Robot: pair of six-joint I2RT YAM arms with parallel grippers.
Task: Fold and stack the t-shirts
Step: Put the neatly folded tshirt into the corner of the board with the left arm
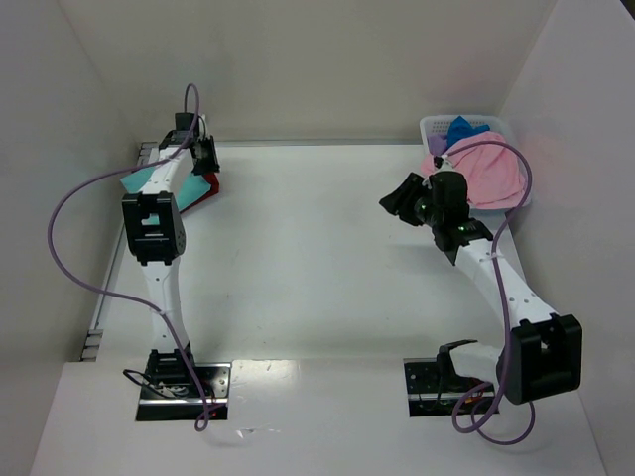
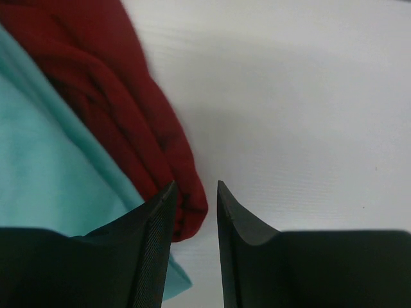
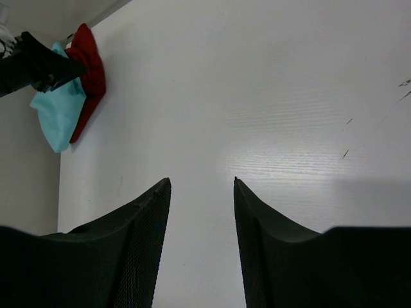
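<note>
A teal t-shirt (image 1: 142, 179) and a dark red t-shirt (image 1: 204, 190) lie together at the table's far left corner. The red one (image 2: 103, 83) bunches along the teal one's (image 2: 45, 167) right edge. My left gripper (image 1: 205, 156) hovers at that pile, open with a narrow gap (image 2: 196, 186). The red edge shows just beyond its tips and nothing is clamped. A pink t-shirt (image 1: 488, 175) drapes over the basket (image 1: 435, 126) at the far right, with a blue one (image 1: 464, 129) inside. My right gripper (image 1: 397, 201) is open and empty (image 3: 202, 183) over bare table, left of the basket.
White walls close in the table at the back and on both sides. The white perforated basket stands in the far right corner. From the right wrist, the left arm (image 3: 35, 64) shows above the teal (image 3: 58, 112) and red (image 3: 90, 70) shirts.
</note>
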